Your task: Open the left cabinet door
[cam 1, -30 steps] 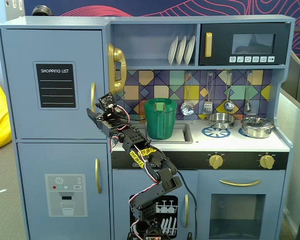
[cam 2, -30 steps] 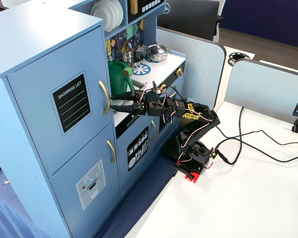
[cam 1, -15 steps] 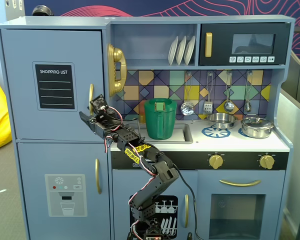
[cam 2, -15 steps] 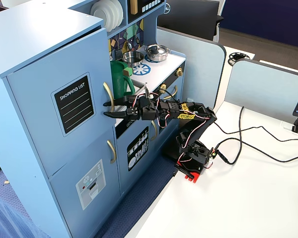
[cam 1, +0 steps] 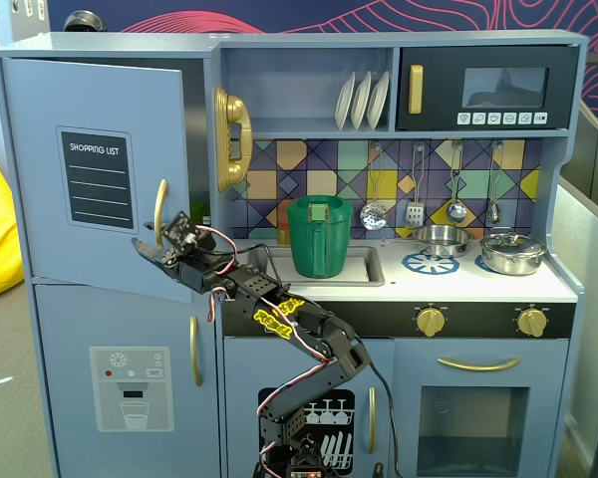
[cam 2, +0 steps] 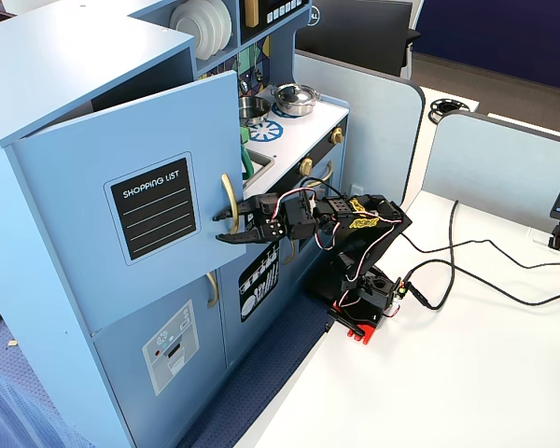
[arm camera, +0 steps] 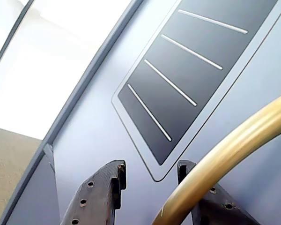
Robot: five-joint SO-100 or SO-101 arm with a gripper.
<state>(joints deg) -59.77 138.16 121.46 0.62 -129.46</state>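
Fingers of your gripper stand spread, one on either side of the gold handle; the wrist view shows the bar crossing in front of the right-hand finger with a gap to the other, so nothing is pinched. That same view gives you the chalkboard panel up close, lines only, its lettering cut off. Both fixed views show what the wrist cannot: the left cabinet door swung partly out from the toy kitchen, hinged at its left edge, handle side forward. From the angled fixed view a dark gap opens along the door's top; the interior is too dark to read. Compared with half a second ago, the door has come further open and your gripper has moved outward with the handle. Contact between fingers and handle is hard to judge from either fixed view; the green pitcher is mostly hidden behind the door in the angled one
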